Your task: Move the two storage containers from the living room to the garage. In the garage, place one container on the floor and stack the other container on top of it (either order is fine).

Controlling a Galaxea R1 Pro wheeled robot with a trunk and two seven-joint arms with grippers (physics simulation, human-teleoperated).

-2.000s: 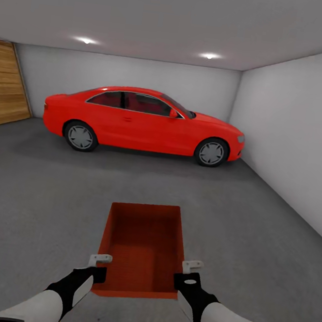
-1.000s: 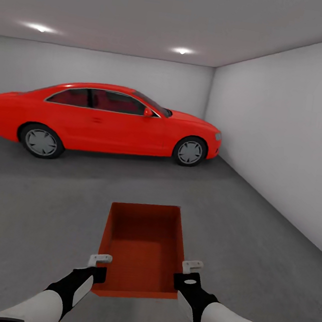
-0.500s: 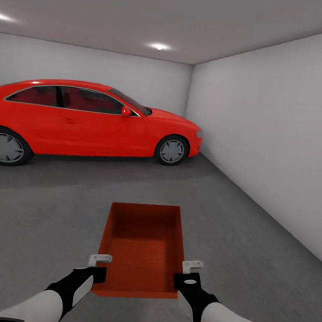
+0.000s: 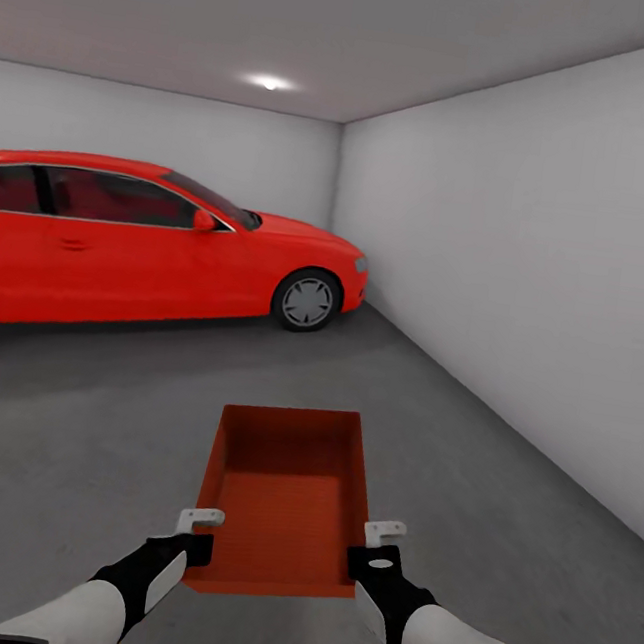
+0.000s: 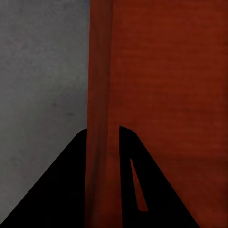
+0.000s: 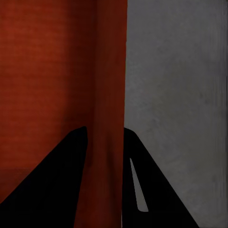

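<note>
I am in the garage, holding one red-orange storage container (image 4: 286, 494) in front of me, above the dark grey concrete floor (image 4: 501, 505). My left gripper (image 4: 198, 524) is shut on the container's left wall, near its close end. My right gripper (image 4: 384, 533) is shut on the right wall opposite. The container is open-topped and nothing lies inside it. In the left wrist view the left gripper (image 5: 103, 137) pinches the storage container's (image 5: 156, 85) wall between dark fingers. In the right wrist view the right gripper (image 6: 105, 137) clamps the storage container's (image 6: 52, 71) other wall likewise.
A red car (image 4: 141, 239) is parked at the left, along the far wall. A plain pale grey wall (image 4: 549, 279) runs down the right side. Open concrete floor stretches ahead between the car and that wall.
The view has swung to the right: the car slid toward the left edge and the right wall now takes up more of the picture. Both grippers and the container keep the same pose.
</note>
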